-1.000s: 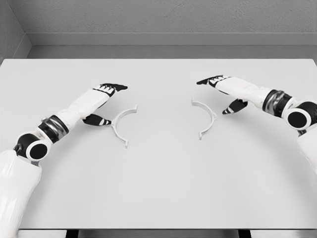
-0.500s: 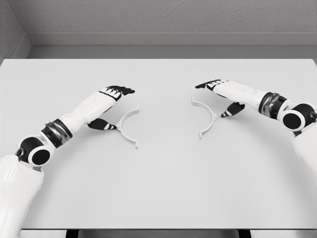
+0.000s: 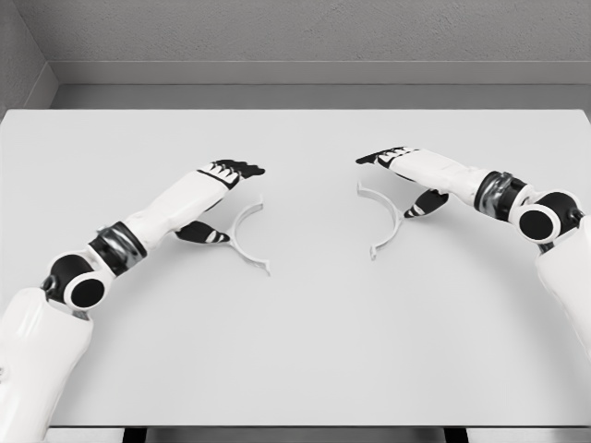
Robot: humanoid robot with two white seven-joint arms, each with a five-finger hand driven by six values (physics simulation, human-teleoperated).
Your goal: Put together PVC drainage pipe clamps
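Two white half-ring clamp pieces lie flat on the white table [image 3: 295,351]. The left clamp half [image 3: 236,239] curves with its hollow side facing right. My left hand [image 3: 229,205] is open around its outer curve: the black fingertips [image 3: 247,170] reach over its upper end, and the thumb [image 3: 205,235] rests against its left side. The right clamp half [image 3: 395,218] has its hollow side facing left. My right hand [image 3: 395,183] is open too, its fingers above the piece's upper end and its thumb [image 3: 417,209] just outside the curve. A wide gap separates the two halves.
The table's far edge is separated by a strip of grey floor from a grey wall [image 3: 295,37] at the back. Both forearms lie low over the table, the left arm [image 3: 120,245] from the lower left and the right arm [image 3: 517,208] from the right.
My left hand has slid right and the left clamp half has moved right with it, turning slightly. My right hand has crept a little left; the right clamp half has stayed put.
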